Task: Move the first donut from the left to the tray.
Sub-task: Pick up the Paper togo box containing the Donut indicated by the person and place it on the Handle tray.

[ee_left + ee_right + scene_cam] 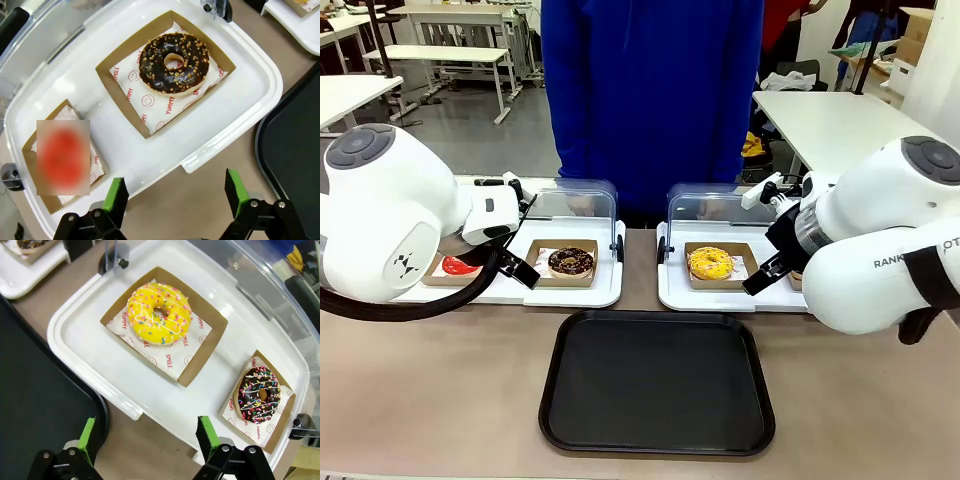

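Green-padded fingers (116, 197) of the left gripper (175, 199) are standing wide apart and holding nothing, rising from the bottom edge of the left wrist frame over the near rim of the white plastic display tray (165, 145). The white left arm (380, 210) is reaching in from the front frame's left, wrist tipped down. At lower left of the wrist frame, the glossy red-glazed ring donut (62, 157), blurred there, is sitting in its small shallow brown cardboard tray (47, 201). It is likely handling as light and soft, its glaze sticky and easily marred, so the stiffer cardboard wall is looking like the safer place to pinch. Right of it, the chocolate-glazed nut-sprinkled donut (173, 62) is resting in its own cardboard. The large flat black plastic tray (657, 385) is waiting at the front frame's lower centre. At far right, the right gripper (146, 440) is hanging with jaws likewise spread and empty, near the yellow-glazed donut (159, 314).
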Action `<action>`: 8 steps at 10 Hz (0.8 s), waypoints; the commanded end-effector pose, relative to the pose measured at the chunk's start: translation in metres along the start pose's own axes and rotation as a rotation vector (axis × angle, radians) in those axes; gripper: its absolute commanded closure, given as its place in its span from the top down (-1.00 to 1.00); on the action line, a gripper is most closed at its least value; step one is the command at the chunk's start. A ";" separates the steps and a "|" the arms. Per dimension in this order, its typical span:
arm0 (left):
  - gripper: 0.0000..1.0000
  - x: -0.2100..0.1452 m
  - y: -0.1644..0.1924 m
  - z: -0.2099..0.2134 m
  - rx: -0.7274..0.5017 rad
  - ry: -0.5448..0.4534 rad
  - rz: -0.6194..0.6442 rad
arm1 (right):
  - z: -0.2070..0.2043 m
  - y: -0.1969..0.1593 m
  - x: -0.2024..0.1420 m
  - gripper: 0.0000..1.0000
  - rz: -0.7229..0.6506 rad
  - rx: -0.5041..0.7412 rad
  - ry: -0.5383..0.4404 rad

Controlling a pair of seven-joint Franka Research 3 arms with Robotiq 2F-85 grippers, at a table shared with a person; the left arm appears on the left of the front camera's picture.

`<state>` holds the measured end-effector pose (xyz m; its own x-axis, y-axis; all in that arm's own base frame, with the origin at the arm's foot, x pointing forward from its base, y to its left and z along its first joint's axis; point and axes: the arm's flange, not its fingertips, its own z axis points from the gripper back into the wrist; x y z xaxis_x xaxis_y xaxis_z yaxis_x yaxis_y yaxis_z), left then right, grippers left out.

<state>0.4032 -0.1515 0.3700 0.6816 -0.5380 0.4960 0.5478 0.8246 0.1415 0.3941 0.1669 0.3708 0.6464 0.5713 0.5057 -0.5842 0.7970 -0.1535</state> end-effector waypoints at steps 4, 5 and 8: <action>1.00 0.000 0.000 0.000 0.000 0.000 0.000 | 0.000 0.000 0.000 1.00 -0.001 0.000 0.000; 1.00 0.000 0.000 0.000 0.000 0.000 0.000 | 0.000 0.000 0.000 1.00 0.000 0.000 0.000; 1.00 0.053 0.054 0.081 -0.156 -0.058 -0.031 | 0.079 -0.062 0.070 1.00 -0.047 0.004 -0.064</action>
<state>0.4167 -0.1530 0.4381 0.6485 -0.5266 0.5497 0.5929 0.8023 0.0690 0.4255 0.1594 0.4423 0.6467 0.5324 0.5463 -0.5512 0.8212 -0.1478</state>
